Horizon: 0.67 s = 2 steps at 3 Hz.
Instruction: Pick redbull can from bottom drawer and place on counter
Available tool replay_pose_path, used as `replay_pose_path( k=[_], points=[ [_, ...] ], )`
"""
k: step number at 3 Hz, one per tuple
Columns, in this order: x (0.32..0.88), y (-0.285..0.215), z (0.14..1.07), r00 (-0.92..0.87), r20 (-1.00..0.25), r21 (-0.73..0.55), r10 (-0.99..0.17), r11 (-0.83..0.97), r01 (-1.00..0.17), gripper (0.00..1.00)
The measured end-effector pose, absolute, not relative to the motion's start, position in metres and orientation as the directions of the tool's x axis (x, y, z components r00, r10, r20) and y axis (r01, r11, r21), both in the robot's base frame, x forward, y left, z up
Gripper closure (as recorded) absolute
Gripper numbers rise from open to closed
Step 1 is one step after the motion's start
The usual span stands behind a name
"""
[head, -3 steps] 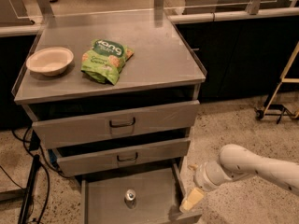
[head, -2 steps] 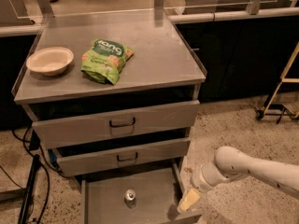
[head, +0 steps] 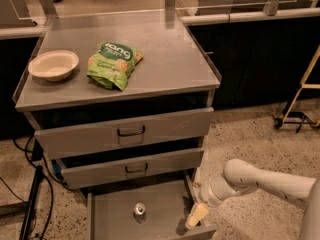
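The redbull can stands upright on the floor of the open bottom drawer, near its middle, with its silver top showing. My gripper hangs at the end of the white arm over the drawer's right side wall, to the right of the can and apart from it. The counter is the steel top of the cabinet, above the two upper drawers.
A green snack bag and a white bowl lie on the counter's left half. The two upper drawers stick out a little. Cables run on the floor at left. A wheeled stand is at right.
My arm and gripper have shifted a little to the left, toward the drawer's right wall. The can has not moved.
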<state>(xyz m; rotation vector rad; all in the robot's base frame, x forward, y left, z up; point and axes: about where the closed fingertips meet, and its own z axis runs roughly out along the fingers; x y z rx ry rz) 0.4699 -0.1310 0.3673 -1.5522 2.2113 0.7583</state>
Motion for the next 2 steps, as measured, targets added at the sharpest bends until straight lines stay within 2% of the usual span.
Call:
replay_pose_path(
  k=[1, 2],
  points=[
    [0.4942, -0.1159, 0.3177, -0.365, -0.579, 0.256, -0.729, 0.263, -0.930, 0.00],
    [0.4944, -0.1139, 0.3120, -0.373, -0.584, 0.263, -0.721, 0.267, -0.927, 0.00]
  ],
)
